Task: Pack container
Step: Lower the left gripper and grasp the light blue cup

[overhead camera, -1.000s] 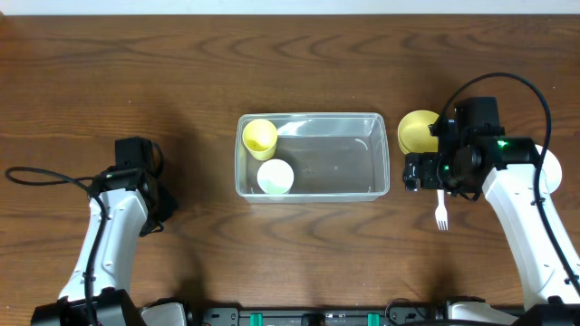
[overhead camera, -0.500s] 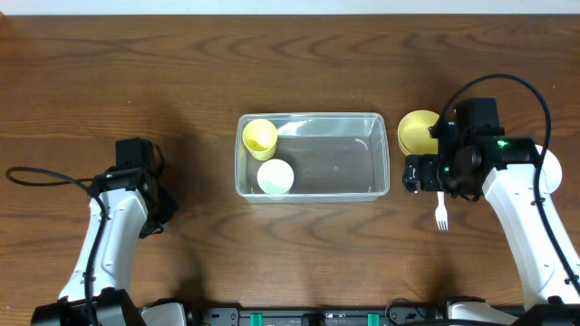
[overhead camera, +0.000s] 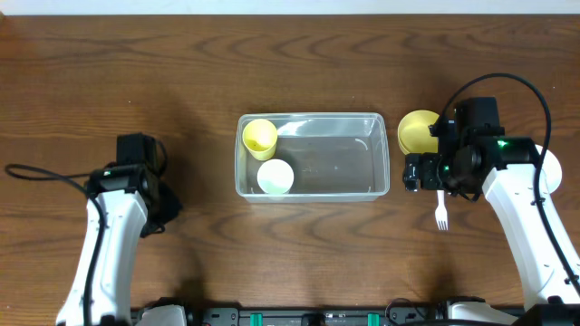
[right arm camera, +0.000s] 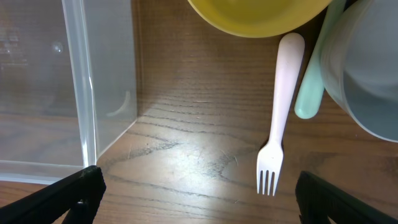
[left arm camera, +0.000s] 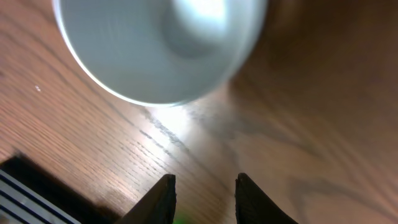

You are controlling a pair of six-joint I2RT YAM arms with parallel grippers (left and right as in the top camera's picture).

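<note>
The clear container sits mid-table with a yellow cup and a white cup standing in its left end. Its right wall shows in the right wrist view. My right gripper hangs wide open and empty over bare wood between the container and a white plastic fork, also seen from overhead. My left gripper is far left of the container. Its fingers are open and empty just short of a white bowl.
A yellow bowl sits right of the container, also in the right wrist view. A pale green utensil handle and a pale cup or bowl lie beside the fork, hidden under the right arm from overhead.
The left arm has shifted slightly. The right arm and all objects are unchanged.
</note>
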